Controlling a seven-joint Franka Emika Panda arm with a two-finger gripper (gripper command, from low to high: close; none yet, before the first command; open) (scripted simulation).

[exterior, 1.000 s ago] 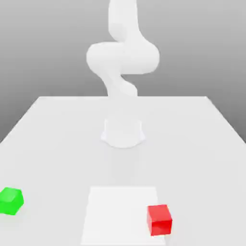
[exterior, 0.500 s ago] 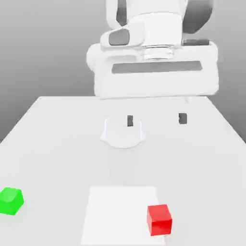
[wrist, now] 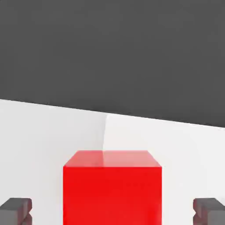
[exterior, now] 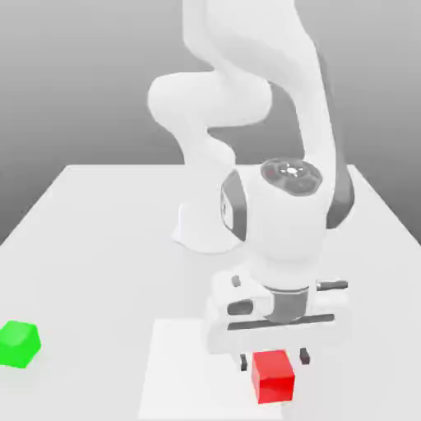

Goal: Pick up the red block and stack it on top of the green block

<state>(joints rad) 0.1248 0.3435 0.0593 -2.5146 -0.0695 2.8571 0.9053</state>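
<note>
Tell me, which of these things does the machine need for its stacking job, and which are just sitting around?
Needed:
- red block
- green block
- tool, its fingers either side of the red block

Just there:
- white table
- paler square patch under the red block

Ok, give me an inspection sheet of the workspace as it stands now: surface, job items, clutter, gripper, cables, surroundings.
Surface: white table with a paler square patch near the front.
Job's things: red block sits on the patch; green block sits apart, at the exterior view's left, nothing on it.
Clutter: nothing seen.
Gripper: gripper low over the red block, jaws either side of it with gaps showing in the hand view, block not lifted.
Cables: nothing seen.
Surroundings: plain grey backdrop.
</note>
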